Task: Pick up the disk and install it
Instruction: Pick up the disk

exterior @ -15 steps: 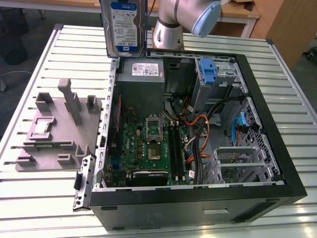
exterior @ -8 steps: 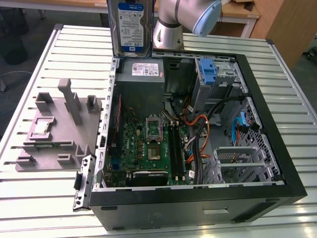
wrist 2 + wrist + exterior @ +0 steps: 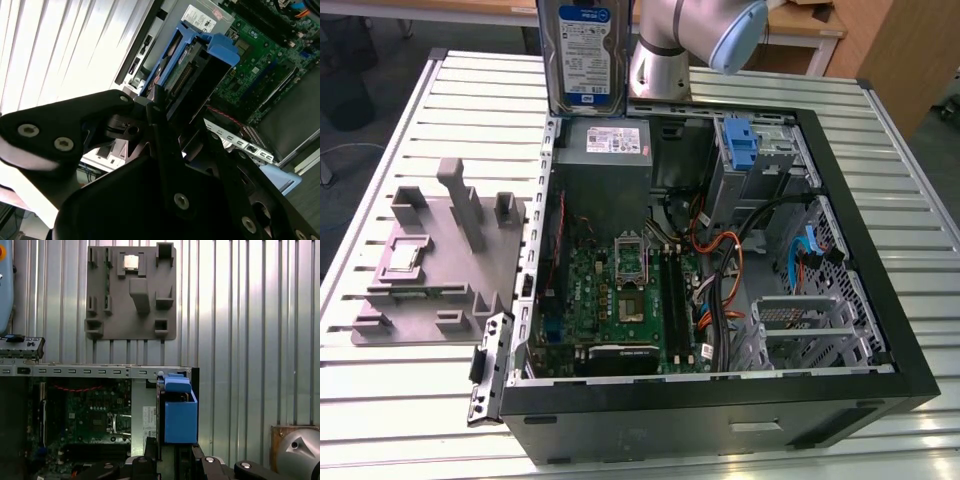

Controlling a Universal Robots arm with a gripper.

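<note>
Gripper (image 3: 172, 452) pinches the disk (image 3: 585, 55) between its black fingers, holding it upright in the air above the open computer case (image 3: 910, 370), just over the case's corner where the power supply (image 3: 605, 140) sits; beyond the case wall, a grey moulded fixture (image 3: 131, 292) lies on the slatted table (image 3: 250, 315)

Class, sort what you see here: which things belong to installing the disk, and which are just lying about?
Belongs to the job: disk, gripper holding it, open computer case.
Just lying about: grey moulded tray, slatted table.
</note>
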